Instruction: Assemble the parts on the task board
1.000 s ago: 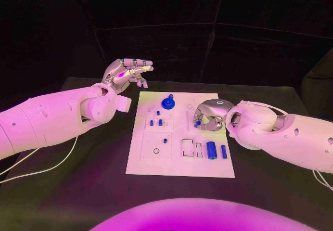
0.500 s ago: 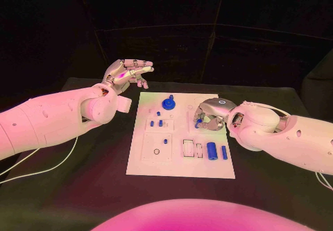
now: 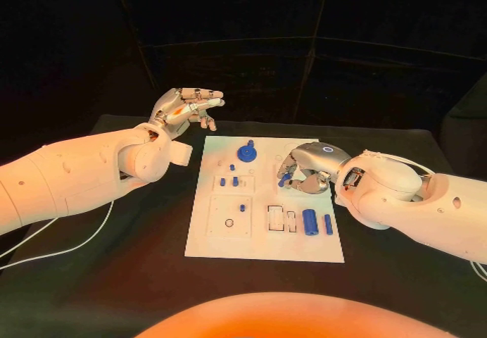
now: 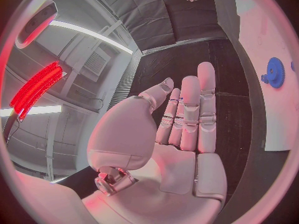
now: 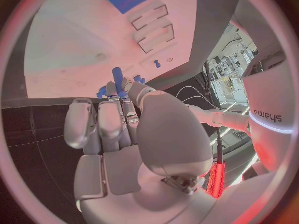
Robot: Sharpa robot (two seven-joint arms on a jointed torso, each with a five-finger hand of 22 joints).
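The white task board (image 3: 259,239) lies in the middle of the black table. My right hand (image 3: 305,169) hovers over its right upper part and pinches a small blue peg (image 3: 283,181) in its fingertips; the right wrist view shows the peg (image 5: 116,76) sticking out past the fingers (image 5: 102,122) toward the board (image 5: 74,45). My left hand (image 3: 186,105) is raised beyond the board's far left corner, fingers straight and close together, holding nothing (image 4: 184,119). A blue gear (image 3: 247,150) stands on the board's far end. Small blue pegs (image 3: 229,180) stand left of centre.
A thick blue cylinder (image 3: 308,219) and a slim one (image 3: 326,222) lie at the board's right near side, beside two rectangular slots (image 3: 275,216). Another peg (image 3: 241,207) stands above a round hole (image 3: 229,222). A white cable (image 3: 61,246) crosses the table at left.
My right hand has risen slightly and turned a little with the peg still in its fingertips. The left hand has stayed where it was.
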